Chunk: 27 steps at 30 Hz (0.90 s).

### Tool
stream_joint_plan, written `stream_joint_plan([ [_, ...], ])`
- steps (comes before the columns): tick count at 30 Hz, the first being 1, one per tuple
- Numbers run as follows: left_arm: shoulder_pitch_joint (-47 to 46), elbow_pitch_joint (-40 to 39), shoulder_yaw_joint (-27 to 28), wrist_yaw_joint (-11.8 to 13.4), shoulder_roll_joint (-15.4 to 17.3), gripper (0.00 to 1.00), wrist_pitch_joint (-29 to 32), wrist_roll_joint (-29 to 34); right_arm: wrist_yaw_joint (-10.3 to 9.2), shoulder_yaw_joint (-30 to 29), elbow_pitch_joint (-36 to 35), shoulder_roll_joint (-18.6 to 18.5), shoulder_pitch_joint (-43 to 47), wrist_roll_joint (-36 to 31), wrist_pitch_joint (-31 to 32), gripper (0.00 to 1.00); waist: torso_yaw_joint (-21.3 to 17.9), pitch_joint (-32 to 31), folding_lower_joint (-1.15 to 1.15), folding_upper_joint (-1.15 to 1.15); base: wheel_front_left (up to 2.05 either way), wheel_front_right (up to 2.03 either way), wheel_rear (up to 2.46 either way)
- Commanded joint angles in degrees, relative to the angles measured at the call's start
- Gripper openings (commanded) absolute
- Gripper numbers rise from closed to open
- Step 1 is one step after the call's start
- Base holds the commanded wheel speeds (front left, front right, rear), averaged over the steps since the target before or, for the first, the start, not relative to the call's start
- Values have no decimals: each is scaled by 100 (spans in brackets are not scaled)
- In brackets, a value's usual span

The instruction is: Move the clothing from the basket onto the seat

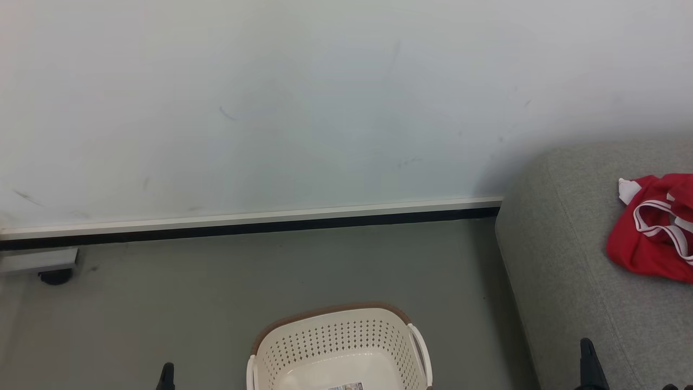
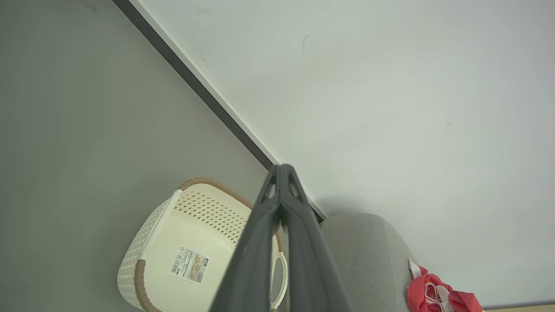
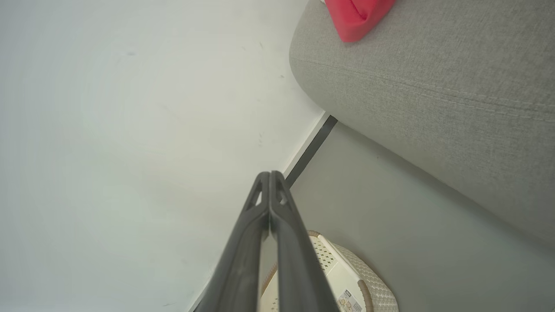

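left gripper (image 2: pixel 282 168) clenched | right gripper (image 3: pixel 269 174) clenched | clothing (image 1: pixel 652 233) on seat (image 1: pixel 563 260), cut off | basket (image 2: pixel 204 206) part-hidden

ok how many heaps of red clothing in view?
1: a red heap on the sofa, right of the basket. What shows of the basket's inside is bare; the heap may hold several garments.

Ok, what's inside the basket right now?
In the basket, a bare floor with a paper label. The left gripper, shut, covers one side, so that part can't be checked.
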Motion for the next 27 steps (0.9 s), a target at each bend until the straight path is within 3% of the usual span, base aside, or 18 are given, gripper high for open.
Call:
stream_joint_plan([
  [1, -167, -27, 32, -30, 9, 0, 55, -242, 0, -44, -97, 0, -50, 246, 51, 0, -4, 6, 0, 0, 0, 0, 0],
  [27, -368, 80, 115, -202, 8, 0, 474, -1688, 0, -302, -347, 0, -31, 1893, 389, 0, -58, 77, 0, 0, 0, 0, 0],
])
